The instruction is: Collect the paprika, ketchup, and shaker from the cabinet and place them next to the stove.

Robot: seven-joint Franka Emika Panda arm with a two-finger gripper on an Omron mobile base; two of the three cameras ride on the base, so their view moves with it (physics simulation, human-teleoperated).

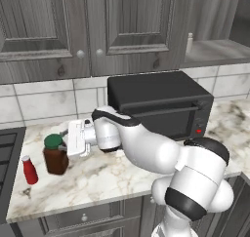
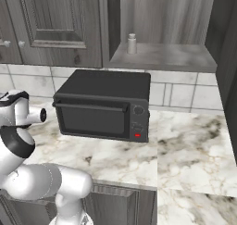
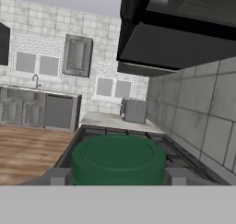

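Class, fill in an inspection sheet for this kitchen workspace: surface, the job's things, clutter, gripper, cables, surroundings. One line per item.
Surface: marble counter, bare in front of the toaster oven.
Job's things: paprika upright on the counter; ketchup upright beside it, nearer the stove; shaker on the shelf of the open cabinet.
Clutter: black toaster oven on the counter, door shut.
Gripper: gripper at the paprika's green lid, a finger on each side of it; whether the pads press on it cannot be told.
Cables: nothing seen.
Surroundings: tiled wall, closed cupboard doors with round knobs, drawers below the counter.
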